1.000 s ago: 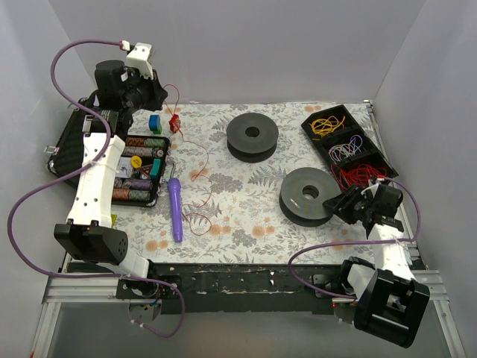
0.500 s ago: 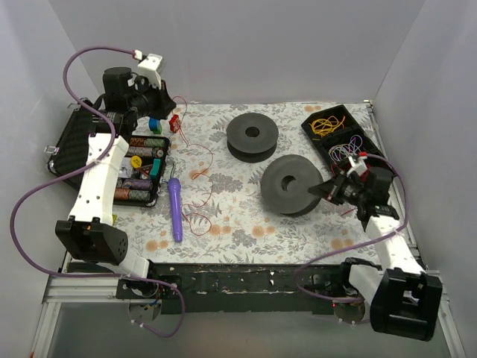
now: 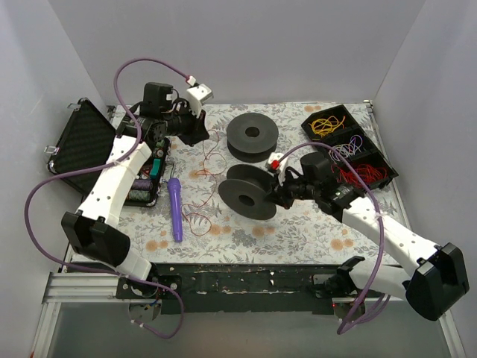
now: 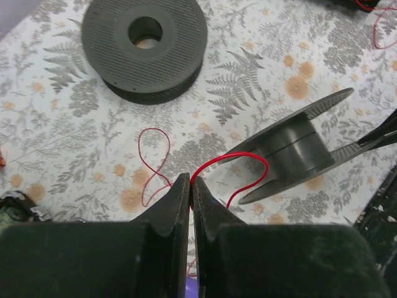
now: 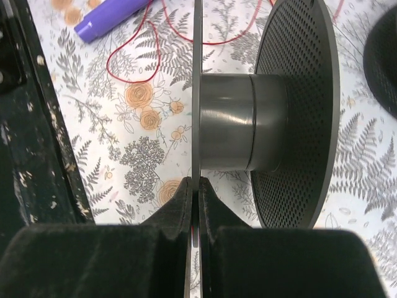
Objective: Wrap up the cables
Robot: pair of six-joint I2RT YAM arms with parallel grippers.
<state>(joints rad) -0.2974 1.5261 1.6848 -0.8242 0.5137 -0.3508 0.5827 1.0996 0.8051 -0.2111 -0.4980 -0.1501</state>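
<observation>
The red wire (image 3: 200, 176) lies in loose curly loops on the flowered mat, left of centre. My left gripper (image 3: 197, 128) is shut on one stretch of it; in the left wrist view the wire (image 4: 247, 159) arcs from the closed tips (image 4: 190, 180) toward the tilted spool (image 4: 296, 149). My right gripper (image 3: 280, 195) is shut on the thin flange of that dark grey spool (image 3: 248, 192) and holds it on edge at mid-table. In the right wrist view the flange (image 5: 196, 93) runs between my closed fingers (image 5: 194, 184), with the core (image 5: 239, 121) to the right.
A second dark grey spool (image 3: 253, 136) lies flat behind the held one. A purple pen (image 3: 174, 209) lies at the left. A black case (image 3: 83, 146) with coloured reels stands far left. A black tray (image 3: 347, 145) with yellow, purple-white and red wire bundles sits at the back right.
My right gripper carried the spool leftward to mid-table and tipped it onto its edge. My left gripper moved from the far left corner to the right, drawing the red wire with it.
</observation>
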